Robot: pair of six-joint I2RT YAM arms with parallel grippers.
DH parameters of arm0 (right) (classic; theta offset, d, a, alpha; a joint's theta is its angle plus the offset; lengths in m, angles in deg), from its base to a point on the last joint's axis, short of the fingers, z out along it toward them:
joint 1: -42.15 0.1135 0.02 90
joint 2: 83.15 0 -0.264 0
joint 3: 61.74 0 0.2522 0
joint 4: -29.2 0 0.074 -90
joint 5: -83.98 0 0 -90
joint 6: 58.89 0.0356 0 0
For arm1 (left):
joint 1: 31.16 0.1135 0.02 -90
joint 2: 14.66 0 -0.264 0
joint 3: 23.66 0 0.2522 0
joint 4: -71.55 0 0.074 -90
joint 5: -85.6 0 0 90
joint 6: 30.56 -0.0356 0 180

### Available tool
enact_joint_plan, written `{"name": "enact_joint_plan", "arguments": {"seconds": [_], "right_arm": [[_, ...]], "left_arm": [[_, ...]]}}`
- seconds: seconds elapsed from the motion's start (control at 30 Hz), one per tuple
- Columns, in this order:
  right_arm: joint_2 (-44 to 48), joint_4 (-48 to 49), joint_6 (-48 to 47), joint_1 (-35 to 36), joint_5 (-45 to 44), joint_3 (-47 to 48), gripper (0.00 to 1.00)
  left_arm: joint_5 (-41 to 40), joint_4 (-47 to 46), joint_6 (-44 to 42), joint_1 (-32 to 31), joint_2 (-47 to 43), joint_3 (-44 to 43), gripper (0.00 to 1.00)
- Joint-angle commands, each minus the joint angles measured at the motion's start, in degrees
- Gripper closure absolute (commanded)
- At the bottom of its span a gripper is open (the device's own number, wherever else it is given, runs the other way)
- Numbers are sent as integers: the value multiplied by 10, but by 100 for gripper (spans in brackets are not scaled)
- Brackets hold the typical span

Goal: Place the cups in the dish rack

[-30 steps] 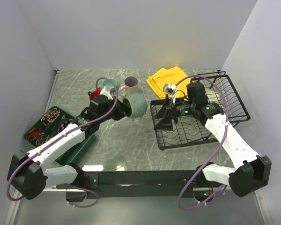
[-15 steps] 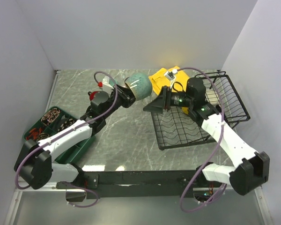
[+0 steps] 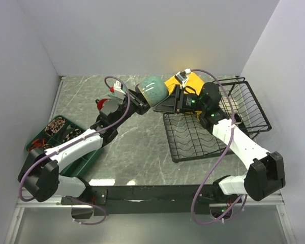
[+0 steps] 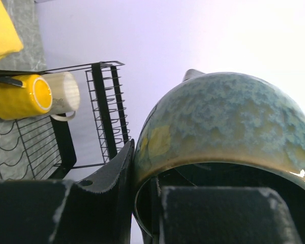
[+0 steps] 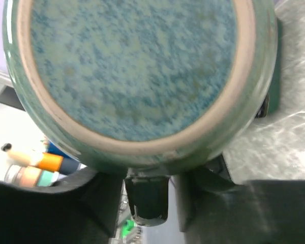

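Top external view shows my left gripper (image 3: 142,103) clamping the grey-teal mug (image 3: 155,90) at 10 o'clock from the dish rack (image 3: 193,141), my right gripper (image 3: 163,101) half open beside its base.

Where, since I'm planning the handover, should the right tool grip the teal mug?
Probably across the handle of the teal mug, coming from the dish rack side. The left tool pinches the rim, one finger inside, and the base faces the open right tool, leaving the handle free.
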Motion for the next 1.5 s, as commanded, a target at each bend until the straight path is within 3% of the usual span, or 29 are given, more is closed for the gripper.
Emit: {"name": "enact_joint_plan", "arguments": {"seconds": [0.0, 0.1, 0.13, 0.17, 0.2, 0.3, 0.37, 0.4, 0.43, 0.53, 0.63, 1.0, 1.17, 1.47], "right_arm": [[3, 88, 53, -1, 7, -8, 58], [-1, 110, 71, -6, 12, -10, 69], [-2, 117, 79, -7, 16, -10, 76], [-4, 123, 83, -8, 18, -11, 96], [-6, 131, 86, -8, 20, -10, 100], [-2, 154, 94, -15, 34, -16, 100], [3, 155, 86, -19, 40, -18, 100], [13, 126, 72, -24, 40, -15, 100], [17, 109, 40, -25, 40, -15, 100], [37, 68, -12, -35, 38, -19, 100], [56, 30, -59, -41, 31, -30, 100], [81, -106, -206, -52, 9, -26, 100], [78, -118, -218, -53, 5, -26, 100], [73, -241, -360, -61, -53, -21, 100]], "left_arm": [[8, -109, 11, -10, -10, -43, 99], [12, -103, 4, -16, -6, -46, 99], [11, -100, 2, -18, -5, -46, 99], [12, -99, -3, -20, -4, -45, 99], [13, -100, -4, -23, -4, -45, 99], [23, -122, -10, -25, -2, -40, 99], [34, -129, -18, -25, -6, -36, 93], [36, -128, -20, -25, -9, -36, 86], [37, -122, -25, -25, -11, -35, 74], [37, -108, -41, -25, -29, -25, 54], [39, -87, -58, -25, -50, -11, 44], [2, 22, -99, -24, -172, 103, 23], [7, 67, -118, -23, -191, 106, 22], [-12, 154, -153, -21, -245, 127, 20]]}}
